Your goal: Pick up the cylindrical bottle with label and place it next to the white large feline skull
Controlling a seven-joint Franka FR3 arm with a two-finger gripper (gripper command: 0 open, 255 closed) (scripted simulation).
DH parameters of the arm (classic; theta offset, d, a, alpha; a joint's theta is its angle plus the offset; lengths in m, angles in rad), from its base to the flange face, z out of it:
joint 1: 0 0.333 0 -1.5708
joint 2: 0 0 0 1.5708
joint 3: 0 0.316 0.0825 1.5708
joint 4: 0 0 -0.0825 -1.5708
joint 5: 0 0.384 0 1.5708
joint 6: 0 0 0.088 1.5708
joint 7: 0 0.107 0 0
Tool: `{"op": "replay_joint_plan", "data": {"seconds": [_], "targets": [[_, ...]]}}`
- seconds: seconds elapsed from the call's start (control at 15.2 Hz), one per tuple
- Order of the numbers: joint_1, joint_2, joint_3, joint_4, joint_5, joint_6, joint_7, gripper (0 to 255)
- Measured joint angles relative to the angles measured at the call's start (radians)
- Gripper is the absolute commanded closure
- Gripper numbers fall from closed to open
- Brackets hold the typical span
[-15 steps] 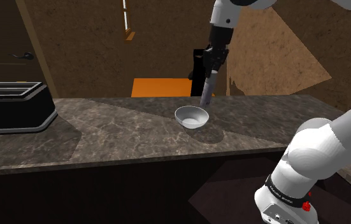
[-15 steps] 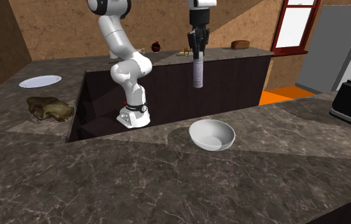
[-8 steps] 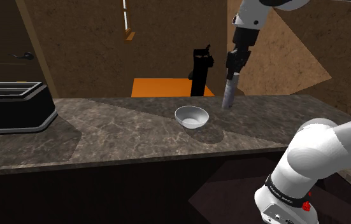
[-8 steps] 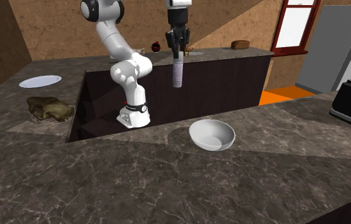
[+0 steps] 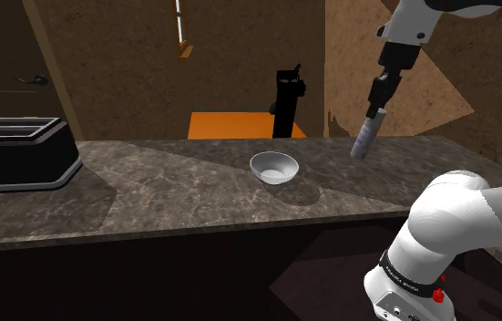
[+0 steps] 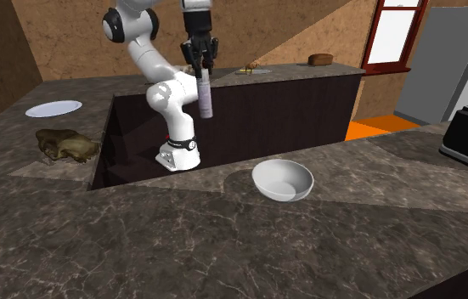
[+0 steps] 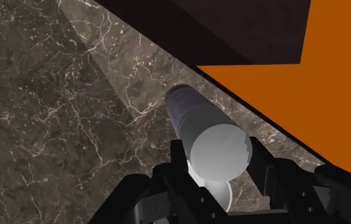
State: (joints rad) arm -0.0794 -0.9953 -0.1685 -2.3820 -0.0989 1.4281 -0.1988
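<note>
My gripper (image 5: 373, 109) is shut on the top end of a pale grey cylindrical bottle (image 5: 365, 135) with a faint purplish label, which hangs slightly tilted in the air. In the shoulder view it is to the right of the white bowl (image 5: 273, 168), above the counter's far edge. In the second exterior view the gripper (image 6: 202, 75) and bottle (image 6: 205, 98) hang over the dark gap between the counters, near the arm's base. The skull (image 6: 66, 144), drawn olive-brown, lies on the left counter. In the wrist view both fingers clasp the bottle (image 7: 199, 121) above the marble counter (image 7: 53, 127).
A black toaster (image 5: 16, 150) stands at the shoulder view's left end of the marble counter (image 5: 176, 196). A white plate (image 6: 53, 109) lies behind the skull. Small items sit on the far counter (image 6: 308, 72), and a fridge (image 6: 461, 59) stands at the right.
The arm has swung the held bottle away from above the bowl, to the shoulder view's right and the second exterior view's left, toward the skull's side. The grip is unchanged.
</note>
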Motion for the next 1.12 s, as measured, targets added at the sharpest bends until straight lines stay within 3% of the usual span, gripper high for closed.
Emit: {"op": "replay_joint_plan", "data": {"seconds": [0.4, 1.12], "targets": [[-0.049, -0.134, -0.106, -0.028, -0.108, -0.096, -0.116, 255], [-0.112, -0.275, -0.3, 0.054, -0.337, -0.27, -0.349, 255]]}}
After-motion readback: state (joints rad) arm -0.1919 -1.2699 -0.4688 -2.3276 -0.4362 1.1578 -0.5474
